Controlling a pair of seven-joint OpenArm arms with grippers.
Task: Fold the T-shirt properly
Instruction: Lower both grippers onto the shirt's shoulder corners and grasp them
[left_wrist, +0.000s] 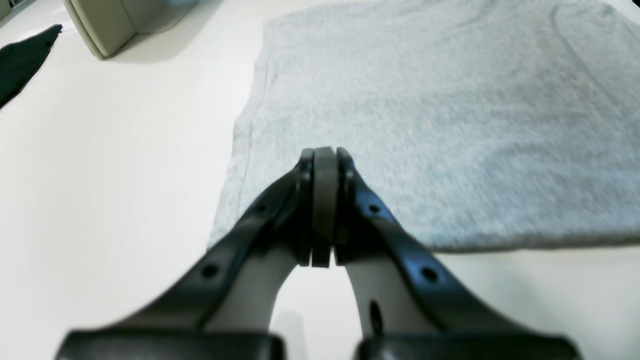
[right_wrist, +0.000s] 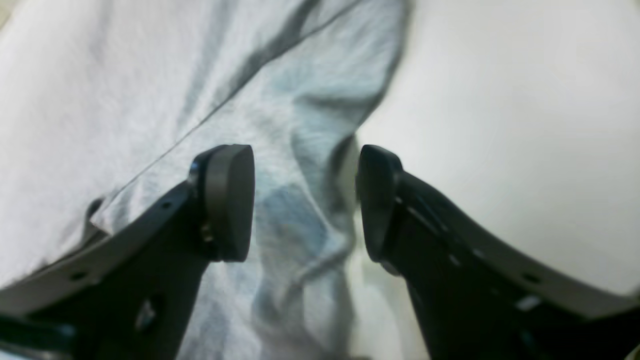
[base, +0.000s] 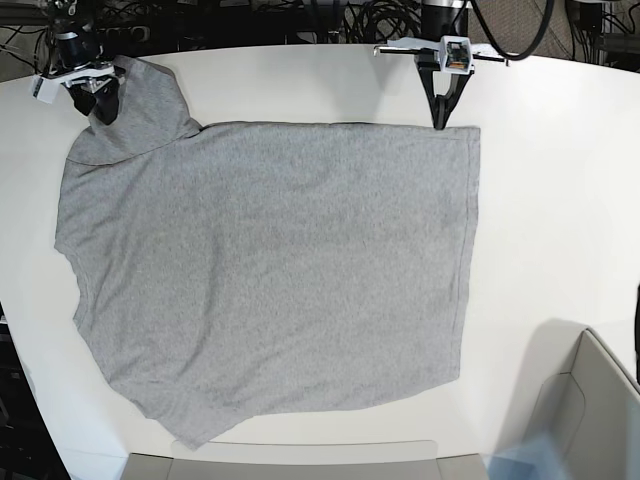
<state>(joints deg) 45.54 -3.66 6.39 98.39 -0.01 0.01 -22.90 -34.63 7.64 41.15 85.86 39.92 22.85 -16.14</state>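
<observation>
The heather-grey T-shirt (base: 270, 270) lies spread on the white table, plain side up, with no lettering showing. My right gripper (base: 100, 100) is at the far left corner, open, its fingers on either side of a rumpled fold of the sleeve (right_wrist: 300, 150), pads (right_wrist: 230, 200) apart. My left gripper (base: 440, 120) is at the shirt's far edge near the hem corner. In the left wrist view it (left_wrist: 324, 155) is shut, pads pressed together high above the flat cloth (left_wrist: 425, 125), with no cloth seen between them.
A beige bin (base: 590, 400) stands at the near right corner and also shows in the left wrist view (left_wrist: 110, 25). A dark cloth (left_wrist: 25, 60) lies beyond it. A beige panel (base: 300, 460) runs along the near edge. Cables hang behind the table.
</observation>
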